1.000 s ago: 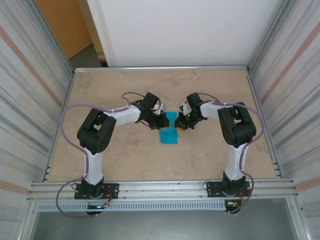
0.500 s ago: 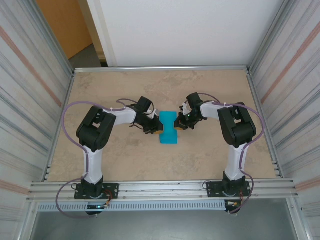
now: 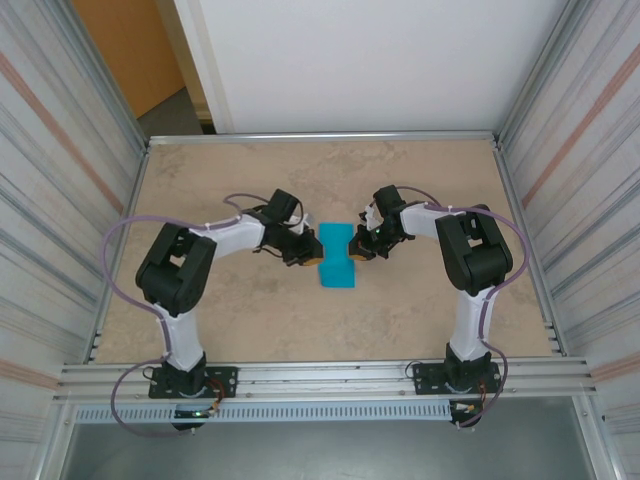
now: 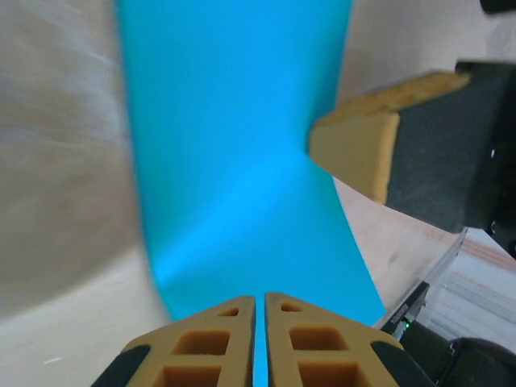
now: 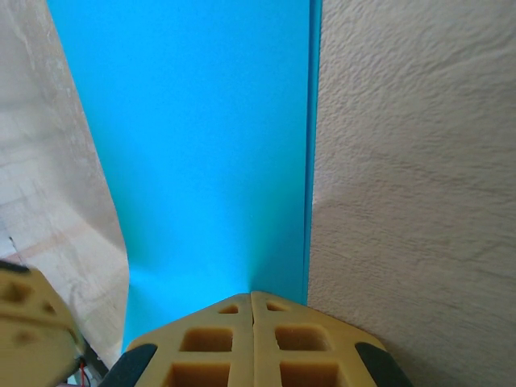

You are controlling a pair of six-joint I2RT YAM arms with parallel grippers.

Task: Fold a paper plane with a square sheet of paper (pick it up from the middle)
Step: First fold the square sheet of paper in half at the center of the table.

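At centre, left claw and right claw are shut at opposite paper edges.

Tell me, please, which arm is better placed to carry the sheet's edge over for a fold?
Probably left. The left gripper is shut and empty over the square sheet of paper with blue showing between its jaws; the right gripper seems to press the sheet down.

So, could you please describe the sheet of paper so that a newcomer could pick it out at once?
Look at the middle of the beige table. There, lying between the left gripper and right gripper, is the square sheet of paper. It is the one bright turquoise thing, narrowed at its waist where the tan fingers cover it.
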